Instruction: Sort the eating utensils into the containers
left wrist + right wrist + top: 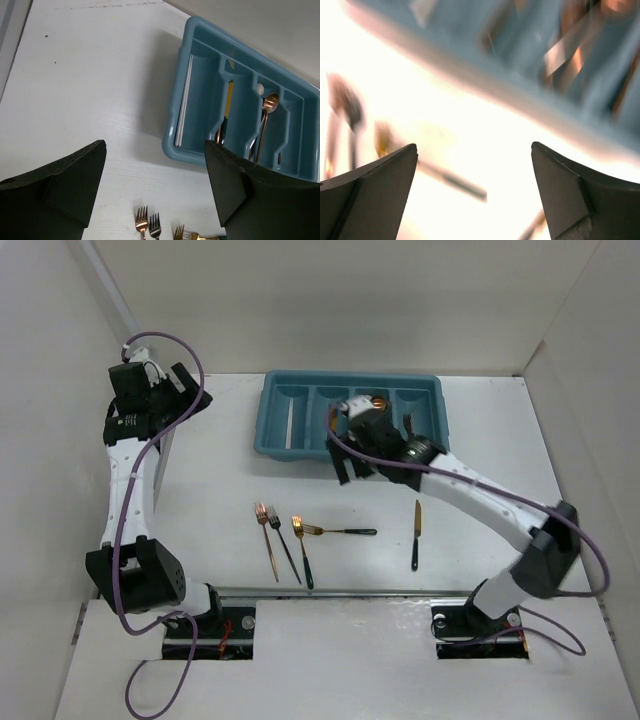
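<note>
Four tray compartments; copper spoon (third from left).

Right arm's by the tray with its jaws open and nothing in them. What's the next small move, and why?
Probably swing the right gripper toward the near edge and right, down over the knife. Its jaws stand open and empty beside the tray, while that knife and four forks lie unsorted on the table.

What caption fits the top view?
Right fingers open at the near edge of the teal cutlery tray; four forks and a knife lie on the table.
</note>
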Tool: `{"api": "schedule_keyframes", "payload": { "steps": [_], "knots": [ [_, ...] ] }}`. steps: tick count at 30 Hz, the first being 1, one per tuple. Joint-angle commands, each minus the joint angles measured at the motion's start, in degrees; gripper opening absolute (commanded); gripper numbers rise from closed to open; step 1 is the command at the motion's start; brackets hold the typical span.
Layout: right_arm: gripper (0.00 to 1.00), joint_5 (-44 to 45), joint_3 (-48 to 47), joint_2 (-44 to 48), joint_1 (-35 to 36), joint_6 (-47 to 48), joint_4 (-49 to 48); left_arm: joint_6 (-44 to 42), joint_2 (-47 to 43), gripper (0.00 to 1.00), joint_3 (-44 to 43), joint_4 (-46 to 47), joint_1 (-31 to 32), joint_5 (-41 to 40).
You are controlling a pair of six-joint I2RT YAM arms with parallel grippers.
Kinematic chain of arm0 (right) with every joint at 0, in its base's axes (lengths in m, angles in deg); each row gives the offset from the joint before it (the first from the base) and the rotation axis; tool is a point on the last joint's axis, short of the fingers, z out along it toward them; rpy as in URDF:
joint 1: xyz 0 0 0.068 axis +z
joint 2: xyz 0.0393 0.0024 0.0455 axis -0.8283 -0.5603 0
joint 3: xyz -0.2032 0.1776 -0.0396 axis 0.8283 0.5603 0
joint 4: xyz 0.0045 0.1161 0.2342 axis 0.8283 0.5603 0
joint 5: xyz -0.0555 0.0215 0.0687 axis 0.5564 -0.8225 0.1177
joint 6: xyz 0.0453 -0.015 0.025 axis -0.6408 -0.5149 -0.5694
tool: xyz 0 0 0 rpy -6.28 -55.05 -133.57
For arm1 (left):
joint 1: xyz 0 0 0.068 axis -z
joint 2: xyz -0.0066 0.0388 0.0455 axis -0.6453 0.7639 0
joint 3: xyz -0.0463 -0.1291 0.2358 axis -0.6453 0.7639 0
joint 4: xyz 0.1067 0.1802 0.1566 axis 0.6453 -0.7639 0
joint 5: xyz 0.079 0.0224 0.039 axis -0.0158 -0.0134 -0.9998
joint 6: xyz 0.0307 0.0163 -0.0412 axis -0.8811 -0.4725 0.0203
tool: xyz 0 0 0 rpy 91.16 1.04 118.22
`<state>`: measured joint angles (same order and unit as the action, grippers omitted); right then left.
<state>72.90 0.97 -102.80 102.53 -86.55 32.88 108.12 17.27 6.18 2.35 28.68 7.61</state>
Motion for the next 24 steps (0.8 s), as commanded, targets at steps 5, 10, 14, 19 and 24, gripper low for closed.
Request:
{"api": "schedule_keyframes", "payload": {
  "steps": [5, 10, 14, 19, 24],
  "knots": [
    [0.99, -7.2, 32.6, 20.6, -6.1, -21.6, 7.5, 0.6, 0.5, 0.77, -0.4, 0.9, -0.3, 3.3],
    [0.96, -6.6, 41.3, 21.7, -6.1, -29.3, 16.2, 1.2, 0.5, 0.77, 0.8, 1.5, -0.3, 4.0],
    [0.93, -9.6, 47.0, 19.3, -9.3, -30.1, 11.9, 1.7, 0.0, 0.77, 0.8, 1.5, -0.3, 4.5],
    [0.77, -10.3, 48.0, 19.2, -11.6, -28.5, 9.9, 1.7, -1.2, 0.77, 0.8, 1.5, -0.3, 4.5],
    [0.38, -18.3, 49.7, 15.1, -14.7, -23.2, 2.9, 1.7, -1.7, 0.77, 0.8, 1.5, -0.3, 4.5]
  ]
}}
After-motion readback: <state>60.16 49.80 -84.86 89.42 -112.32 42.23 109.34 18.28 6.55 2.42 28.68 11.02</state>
